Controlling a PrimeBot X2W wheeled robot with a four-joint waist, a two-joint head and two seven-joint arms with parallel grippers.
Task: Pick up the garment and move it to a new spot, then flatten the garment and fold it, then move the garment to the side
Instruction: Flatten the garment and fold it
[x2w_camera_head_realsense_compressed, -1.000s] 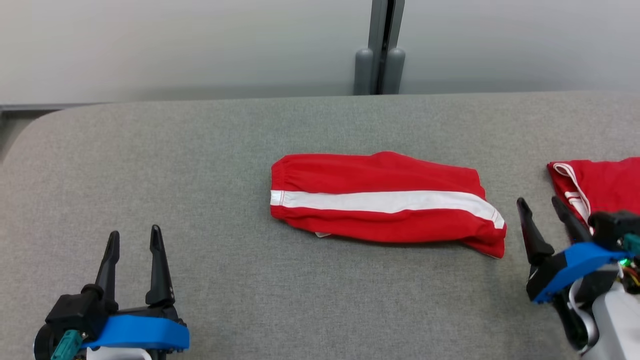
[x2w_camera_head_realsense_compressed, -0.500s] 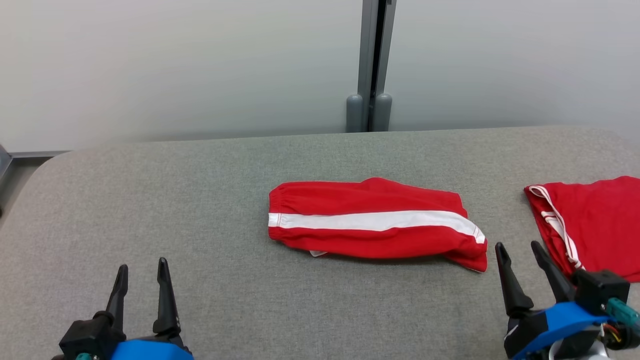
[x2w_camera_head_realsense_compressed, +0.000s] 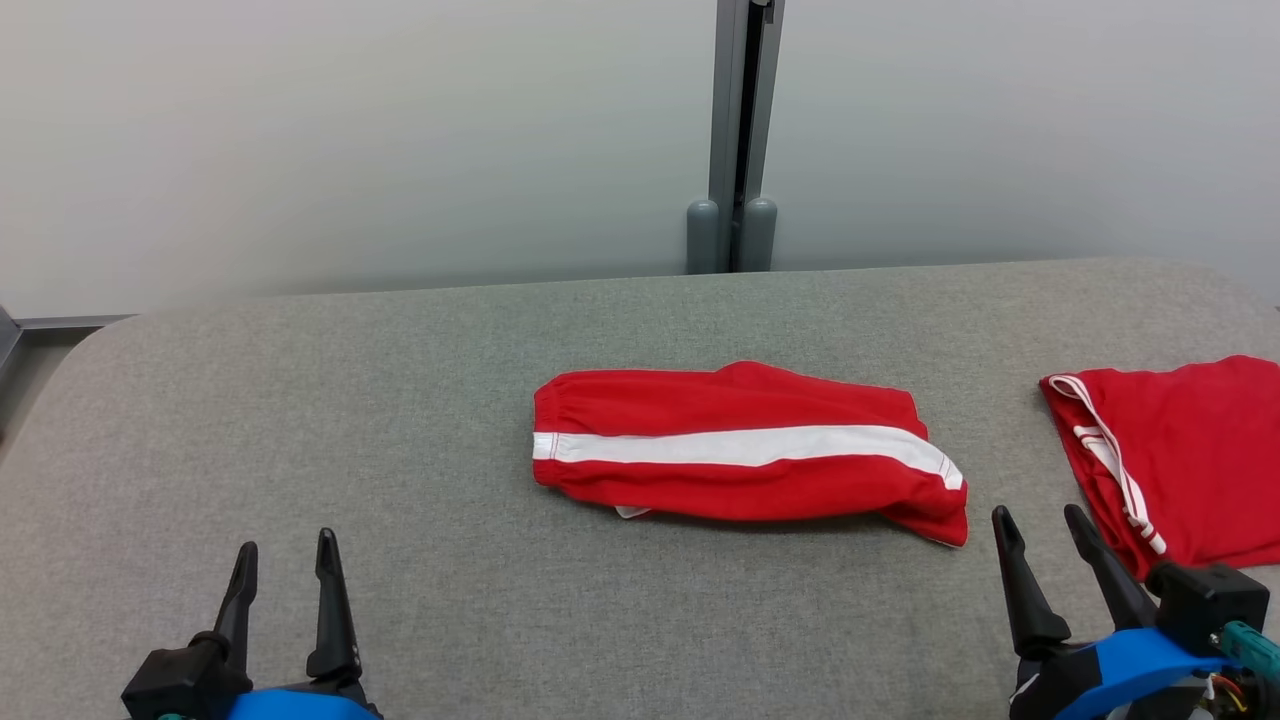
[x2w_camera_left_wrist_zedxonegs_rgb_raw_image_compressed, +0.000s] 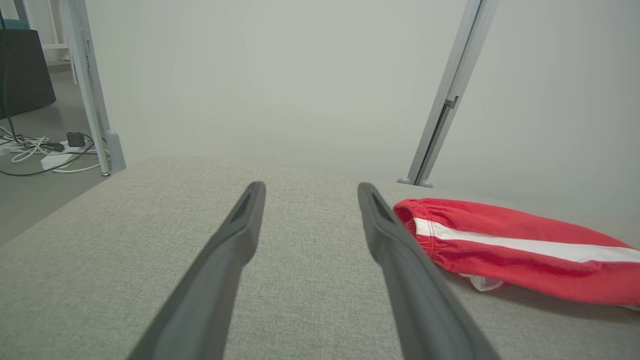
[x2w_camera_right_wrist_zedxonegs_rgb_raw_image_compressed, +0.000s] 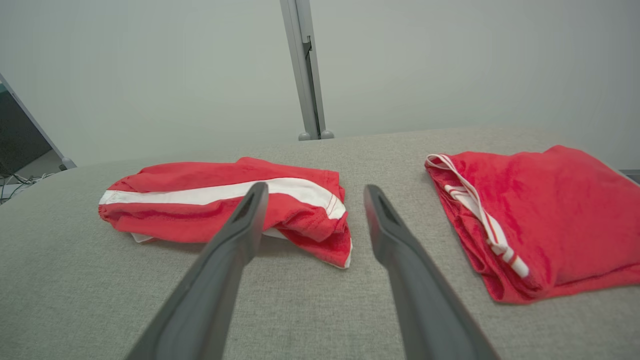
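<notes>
Garment: lay loosely bunched mid worktop, seemingly still to be flattened and folded.
Left gripper: fingers apart, empty, near left.
Right gripper: fingers apart, empty, near Garment's right end, poised to grasp.

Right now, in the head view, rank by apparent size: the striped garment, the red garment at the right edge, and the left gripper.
1. striped garment
2. red garment, cut off by the frame edge
3. left gripper, also cut off, and nearest the camera
</notes>
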